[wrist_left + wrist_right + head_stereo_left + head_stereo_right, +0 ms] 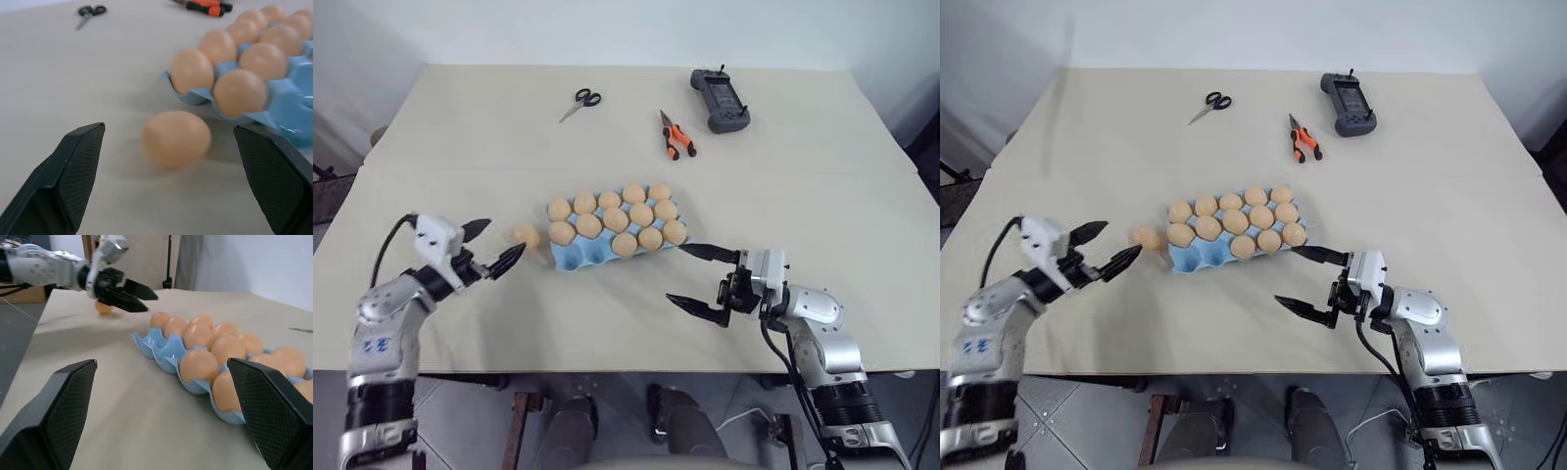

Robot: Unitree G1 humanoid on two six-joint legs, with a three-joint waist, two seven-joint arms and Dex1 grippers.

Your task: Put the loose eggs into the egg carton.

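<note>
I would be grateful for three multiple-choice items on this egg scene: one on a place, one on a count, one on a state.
1. Where does the loose egg lie?
A. On the table beside the egg carton's left end
B. In a carton cup
C. Next to the scissors

2. How many tools lie at the table's far side?
A. One
B. Three
C. Five

3. How is the left gripper?
A. Shut on an egg
B. Open, holding nothing
C. Shut, holding nothing

Key: 1 A, the egg rests on the bare table just off the carton. 2 B, scissors, pliers and a handheld device. 3 B, its fingers stand apart with the egg lying between and ahead of them.
</note>
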